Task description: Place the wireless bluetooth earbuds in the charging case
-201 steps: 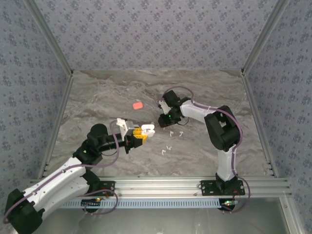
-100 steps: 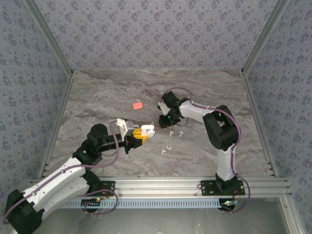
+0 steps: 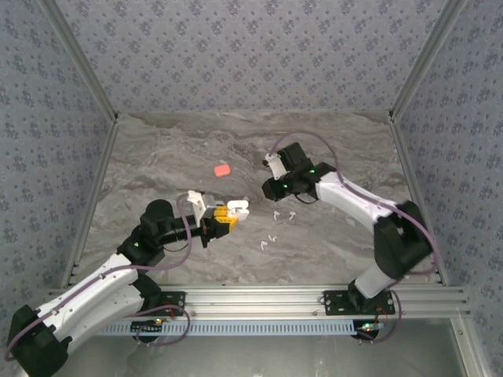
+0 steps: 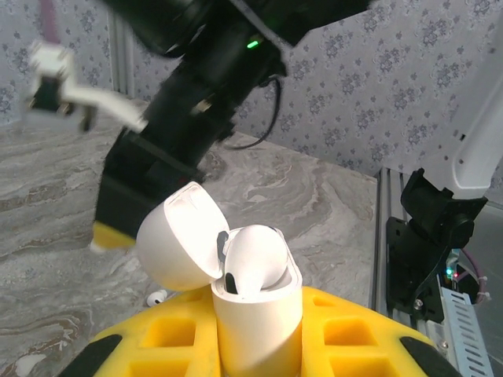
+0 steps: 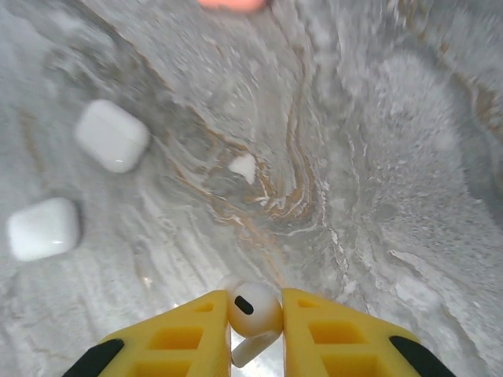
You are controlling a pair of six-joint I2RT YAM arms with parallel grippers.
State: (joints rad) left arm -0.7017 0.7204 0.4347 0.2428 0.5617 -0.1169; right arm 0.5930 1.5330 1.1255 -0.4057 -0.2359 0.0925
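My left gripper (image 3: 226, 217) is shut on the open white charging case (image 4: 255, 322) and holds it upright, lid (image 4: 177, 247) tipped back to the left. One white earbud (image 4: 255, 259) sits in the case's opening. My right gripper (image 5: 255, 314) is shut on another white earbud (image 5: 255, 310), pinched by its head between the yellow fingers, stem pointing down, above the marble table. In the top view the right gripper (image 3: 269, 188) hangs just right of and beyond the case (image 3: 238, 209). Several loose white earbuds (image 3: 277, 214) lie on the table near the middle.
Two closed white cases (image 5: 112, 134) (image 5: 43, 228) and a small white earbud (image 5: 244, 166) lie on the marble below my right gripper. A coral-red case (image 3: 222, 169) rests further back left. Patterned walls and metal rails (image 3: 94, 204) bound the table.
My right gripper closed on the white earbud and rose from the table while its elbow swung out to the right. The left arm and case stayed put.
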